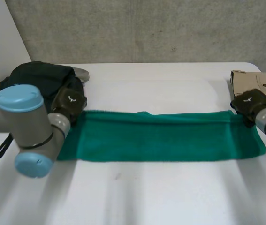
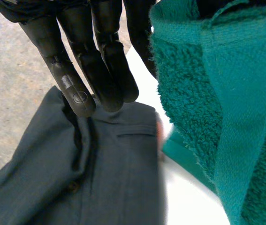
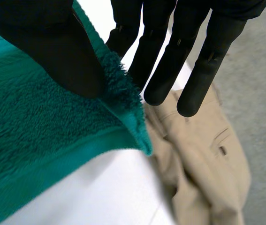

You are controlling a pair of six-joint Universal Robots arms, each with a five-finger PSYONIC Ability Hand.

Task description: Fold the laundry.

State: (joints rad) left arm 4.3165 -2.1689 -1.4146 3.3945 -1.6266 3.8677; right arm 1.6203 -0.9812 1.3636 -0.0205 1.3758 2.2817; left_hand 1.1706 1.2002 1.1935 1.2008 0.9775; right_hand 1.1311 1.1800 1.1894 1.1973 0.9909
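Note:
A green towel (image 1: pixel 161 136) lies as a long folded strip across the middle of the white table (image 1: pixel 147 197). My left hand (image 1: pixel 69 104) is at its far left corner. In the left wrist view its fingers (image 2: pixel 100 70) are straight, and the towel's edge (image 2: pixel 208 93) is lifted and pinched at the thumb side. My right hand (image 1: pixel 250 104) is at the far right corner. There the thumb (image 3: pixel 62 51) presses the towel's corner (image 3: pixel 39 140) against straight fingers (image 3: pixel 170 56).
A dark crumpled garment (image 1: pixel 39 77) lies at the back left, right under my left hand's fingertips (image 2: pixel 100 178). Beige trousers (image 1: pixel 259 82) lie at the back right, just beyond my right hand (image 3: pixel 203 159). A grey wall stands behind the table.

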